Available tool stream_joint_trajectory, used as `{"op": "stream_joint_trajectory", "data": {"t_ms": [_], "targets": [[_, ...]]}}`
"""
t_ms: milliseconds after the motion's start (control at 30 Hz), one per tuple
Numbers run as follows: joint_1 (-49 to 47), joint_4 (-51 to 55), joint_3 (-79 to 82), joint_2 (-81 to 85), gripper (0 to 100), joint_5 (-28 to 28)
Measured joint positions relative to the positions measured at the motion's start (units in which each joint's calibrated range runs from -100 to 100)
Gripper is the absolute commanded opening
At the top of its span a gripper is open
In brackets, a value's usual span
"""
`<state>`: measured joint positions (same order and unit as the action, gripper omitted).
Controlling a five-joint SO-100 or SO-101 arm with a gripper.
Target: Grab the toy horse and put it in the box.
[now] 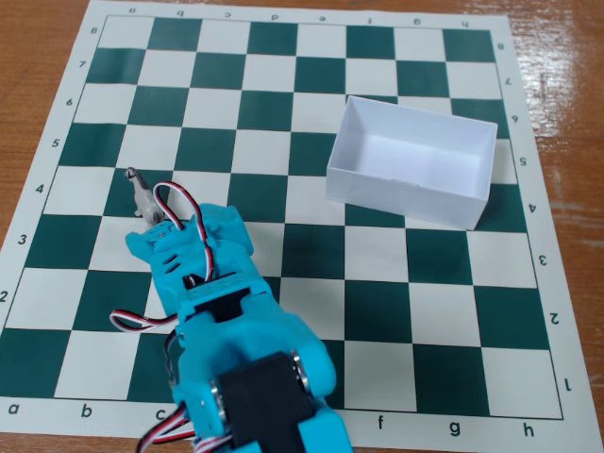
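Pincer at toy horse, grip unclear; box well apart near board's right edge

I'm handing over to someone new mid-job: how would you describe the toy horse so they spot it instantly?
Start from the green-and-white chessboard covering the table, then follow the turquoise arm up from the bottom edge to its gripper. The toy horse sits right at the gripper's tip, on the left side of the board in the fixed view. It is a tiny grey-and-white figurine, far from the white box on the right.
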<state>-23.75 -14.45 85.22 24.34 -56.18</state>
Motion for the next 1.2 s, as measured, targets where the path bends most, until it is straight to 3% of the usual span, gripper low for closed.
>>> {"op": "stream_joint_trajectory", "data": {"t_ms": [333,900,1033,1133,1200], "targets": [[0.0,-8.3,-6.9,-14.4,34,0.1],[-0.4,-12.4,-18.0,-28.3,32,0.3],[-0.4,-12.4,-20.0,-30.6,24,0.3],[-0.4,-12.3,-21.3,-31.7,0,0.3],[-0.4,-12.3,-22.2,-32.8,0,0.3]]}}
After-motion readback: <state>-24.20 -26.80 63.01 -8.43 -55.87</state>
